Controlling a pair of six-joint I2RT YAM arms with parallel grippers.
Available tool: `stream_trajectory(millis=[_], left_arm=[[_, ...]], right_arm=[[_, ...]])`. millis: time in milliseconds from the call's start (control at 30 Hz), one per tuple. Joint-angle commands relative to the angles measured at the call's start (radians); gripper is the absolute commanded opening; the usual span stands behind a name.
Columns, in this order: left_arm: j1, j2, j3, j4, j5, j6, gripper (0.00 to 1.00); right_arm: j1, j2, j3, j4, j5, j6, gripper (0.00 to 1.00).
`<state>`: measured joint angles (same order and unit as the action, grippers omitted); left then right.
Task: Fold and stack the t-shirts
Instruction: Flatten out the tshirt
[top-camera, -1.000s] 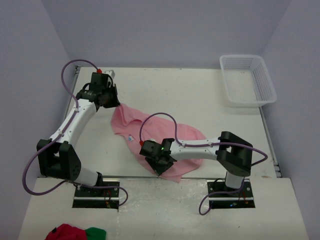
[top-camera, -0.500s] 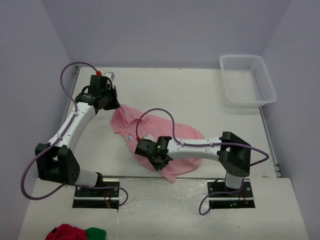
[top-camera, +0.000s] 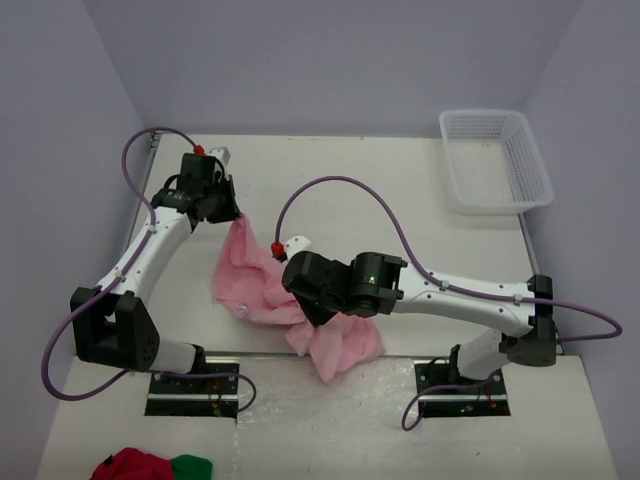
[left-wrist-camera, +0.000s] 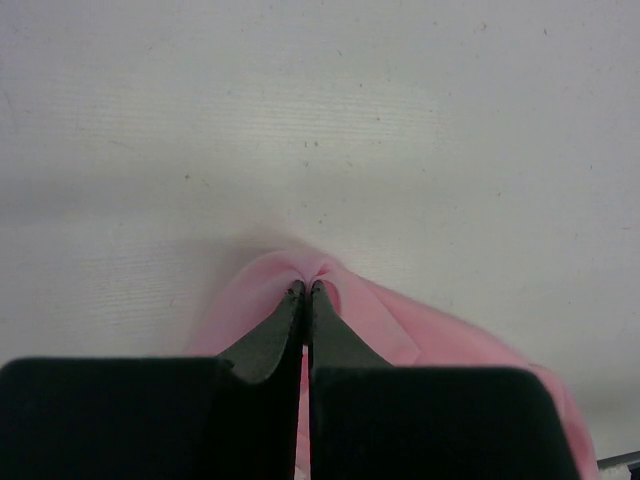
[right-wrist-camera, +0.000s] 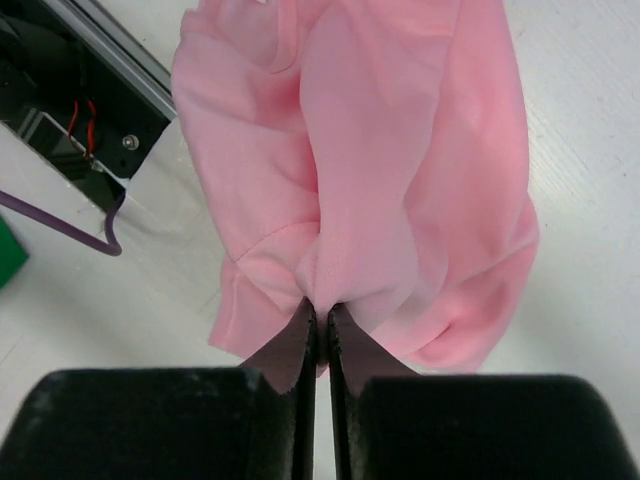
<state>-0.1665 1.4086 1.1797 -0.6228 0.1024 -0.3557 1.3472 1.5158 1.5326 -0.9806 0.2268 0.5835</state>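
One light pink t-shirt (top-camera: 262, 290) hangs bunched between both arms over the near left of the table. My left gripper (top-camera: 228, 211) is shut on its upper corner, the fabric (left-wrist-camera: 400, 325) pinched at the fingertips (left-wrist-camera: 307, 290). My right gripper (top-camera: 312, 318) is shut on a lower fold, lifted above the table. In the right wrist view the cloth (right-wrist-camera: 380, 170) drapes down from the pinched jaws (right-wrist-camera: 321, 308). A loose end (top-camera: 345, 350) dangles over the table's near edge.
A white mesh basket (top-camera: 495, 160) stands at the far right of the table (top-camera: 400, 190). Red and green cloth (top-camera: 150, 466) lies on the white surface at the near left. Both arm bases (top-camera: 195, 385) sit at the near edge.
My right gripper closed on the t-shirt and lifted it up and leftward; the arm stretched out. The shirt went from spread flat to bunched and hanging. The left gripper held its corner.
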Motion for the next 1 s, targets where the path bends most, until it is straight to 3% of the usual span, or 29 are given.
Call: stream_trajectory(millis=[0, 67, 100, 200, 267, 300, 400, 467, 533, 600, 833, 967], left_arm=[[-0.002, -0.033, -0.006, 0.041, 0.022, 0.006, 0.0], [-0.002, -0.034, -0.008, 0.04, 0.025, 0.006, 0.0], [-0.002, -0.034, -0.008, 0.041, 0.023, 0.006, 0.0], [-0.002, -0.036, -0.006, 0.041, 0.023, 0.006, 0.0], [-0.002, -0.036, -0.008, 0.04, 0.025, 0.006, 0.0], [-0.002, -0.036, -0.008, 0.041, 0.026, 0.006, 0.0], [-0.002, -0.036, -0.011, 0.043, 0.029, 0.006, 0.0], [-0.002, -0.036, -0.012, 0.046, 0.034, 0.006, 0.0], [-0.002, -0.036, -0.012, 0.046, 0.036, 0.006, 0.0], [-0.002, -0.036, -0.011, 0.046, 0.036, 0.006, 0.0], [-0.002, -0.031, -0.012, 0.046, 0.025, 0.006, 0.0], [-0.002, -0.023, -0.018, 0.051, 0.034, 0.003, 0.0]], right_arm=[[0.0, 0.001, -0.008, -0.055, 0.049, -0.001, 0.0], [0.001, 0.007, -0.018, -0.05, 0.051, 0.002, 0.04], [0.001, 0.014, -0.031, -0.05, 0.051, 0.009, 0.14], [0.0, 0.03, -0.069, -0.032, 0.029, 0.013, 0.05], [-0.002, 0.04, -0.081, -0.021, 0.035, 0.022, 0.18], [0.0, 0.043, -0.088, -0.023, 0.036, 0.025, 0.19], [0.0, 0.044, -0.107, 0.003, 0.014, 0.015, 0.0], [0.0, 0.041, -0.114, 0.007, 0.017, 0.016, 0.0], [0.0, 0.046, -0.106, -0.001, 0.035, 0.027, 0.11], [0.0, 0.037, -0.114, 0.0, 0.034, 0.019, 0.0], [-0.023, -0.011, -0.101, -0.075, 0.134, 0.082, 0.0], [-0.184, 0.02, -0.121, -0.203, 0.249, 0.162, 0.0]])
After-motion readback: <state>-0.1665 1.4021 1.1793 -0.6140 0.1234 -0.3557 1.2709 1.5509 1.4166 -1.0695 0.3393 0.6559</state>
